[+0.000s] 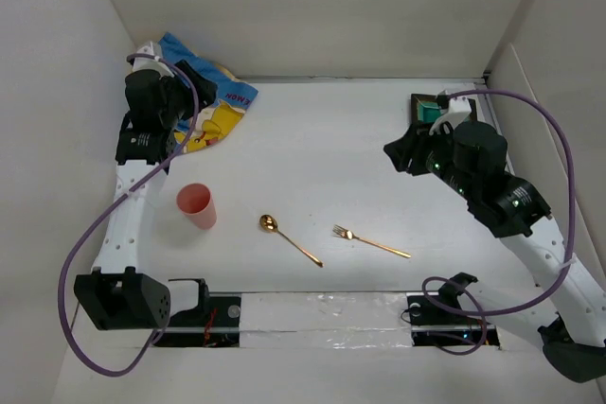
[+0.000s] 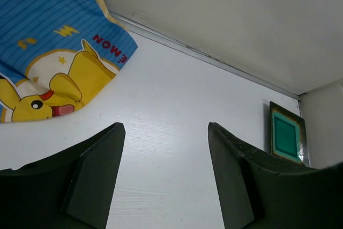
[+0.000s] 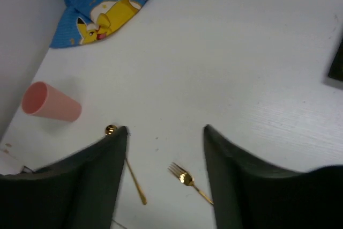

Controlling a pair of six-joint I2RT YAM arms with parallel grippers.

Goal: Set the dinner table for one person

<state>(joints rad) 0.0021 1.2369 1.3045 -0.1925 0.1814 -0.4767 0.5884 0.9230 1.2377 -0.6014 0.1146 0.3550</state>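
Left gripper (image 2: 165, 127) and right gripper (image 3: 165, 130) both hang partly open, holding nothing, over the white worktop (image 1: 322, 158) that fills this walled box. Worry: the crumpled placemat (image 1: 216, 109) sits jammed in the far-left corner, so grabbing it could hit the wall (image 1: 57, 92), and the left arm (image 1: 128, 224) could clip the pink cup (image 1: 197, 205) beside it. Open room is mid-worktop, beyond spoon (image 1: 289, 238) and fork (image 1: 371, 242).
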